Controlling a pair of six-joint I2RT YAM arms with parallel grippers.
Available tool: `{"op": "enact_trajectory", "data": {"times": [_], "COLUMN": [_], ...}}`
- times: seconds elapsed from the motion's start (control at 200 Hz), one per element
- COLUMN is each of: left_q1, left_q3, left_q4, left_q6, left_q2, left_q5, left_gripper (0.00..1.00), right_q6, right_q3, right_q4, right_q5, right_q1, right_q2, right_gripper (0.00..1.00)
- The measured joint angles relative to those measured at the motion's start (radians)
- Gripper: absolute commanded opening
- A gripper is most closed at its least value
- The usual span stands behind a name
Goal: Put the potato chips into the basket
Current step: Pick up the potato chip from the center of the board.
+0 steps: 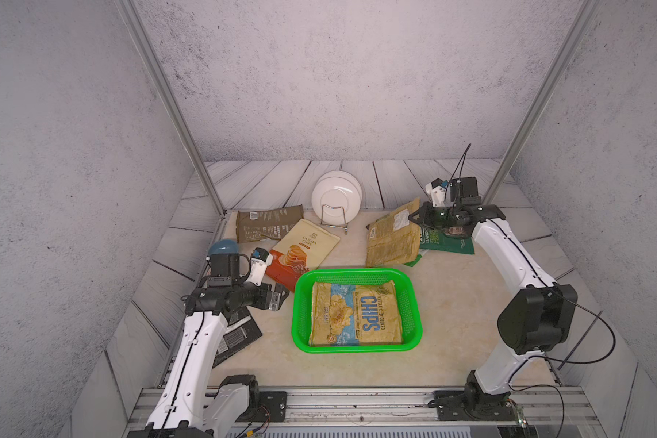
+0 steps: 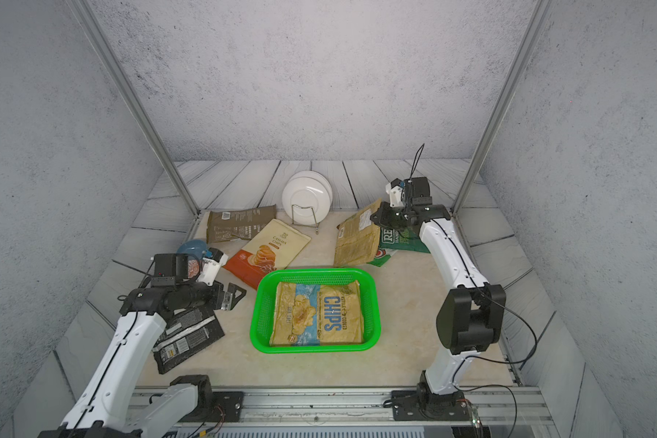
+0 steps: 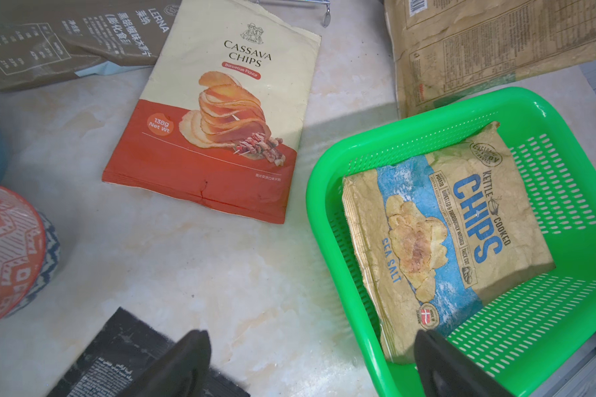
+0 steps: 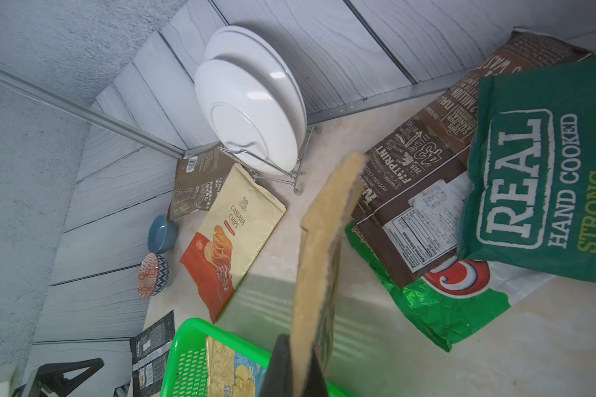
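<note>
The green basket (image 1: 357, 271) (image 2: 315, 271) sits mid-table with one tan and pale blue bag of potato chips (image 1: 357, 318) (image 3: 444, 233) flat inside. My right gripper (image 1: 420, 218) (image 4: 300, 371) is shut on the edge of a tan bag (image 1: 393, 235) (image 4: 324, 240), which hangs tilted behind the basket's far right corner. My left gripper (image 1: 277, 297) (image 3: 312, 338) stands open and holds nothing, just left of the basket. A cream-and-orange bag (image 1: 304, 250), an olive bag (image 1: 268, 223) and a black bag (image 1: 236, 333) lie on the left. Green bags (image 4: 544, 172) and a brown bag (image 4: 427, 172) lie far right.
White plates (image 1: 336, 201) stand in a wire rack at the back middle. A blue bowl (image 1: 222, 248) and a red-patterned bowl (image 3: 7, 254) sit by the left arm. Metal frame posts rise at both back corners.
</note>
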Motion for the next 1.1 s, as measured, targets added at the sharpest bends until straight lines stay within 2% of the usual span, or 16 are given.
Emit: {"op": "enact_trajectory", "data": {"times": [0.33,0.56,0.821,1.101], "left_q1": [0.000,0.000,0.000,0.000], "left_q3": [0.000,0.000,0.000,0.000], "left_q4": [0.003,0.011,0.029,0.029], "left_q6": [0.000,-0.017,-0.042,-0.049], "left_q2": [-0.006,-0.019,-0.026,-0.022], "left_q5": [-0.021,-0.070,-0.156,-0.203], "left_gripper": [0.99,0.99,0.99,1.00], "right_q6": [0.055,0.076,0.141,0.264], "right_q3": [-0.002,-0.023,-0.112,-0.200], "right_q4": [-0.023,-0.078,-0.064,0.122], "right_q5": [0.000,-0.004,-0.019,-0.013], "right_q1": [0.061,0.129,0.322,0.544], "right_q2": [-0.245,-0.332,-0.422,-0.416], "right_gripper": [0.00,0.00,0.00,0.00]}}
